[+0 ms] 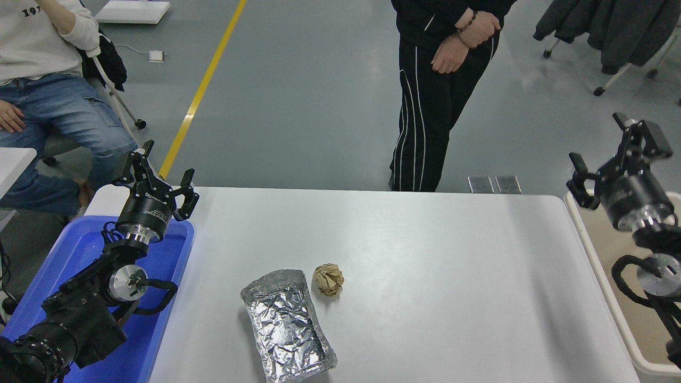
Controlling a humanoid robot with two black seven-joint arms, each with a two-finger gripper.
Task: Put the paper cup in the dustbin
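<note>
Right black hand (612, 159), fingers spread, empty, raised at right edge over beige rectangular plastic dustbin (582, 223). Paper cup unseen, possibly already binned. Left black hand (154, 178) parked lower left, released.

Foil packet (288, 327) just beside brown paper ball (327, 279); blue tray (69, 276) left

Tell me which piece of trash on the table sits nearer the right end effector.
The crumpled brown paper ball; it lies right of and beyond the silver foil packet, closer to the right end effector.
</note>
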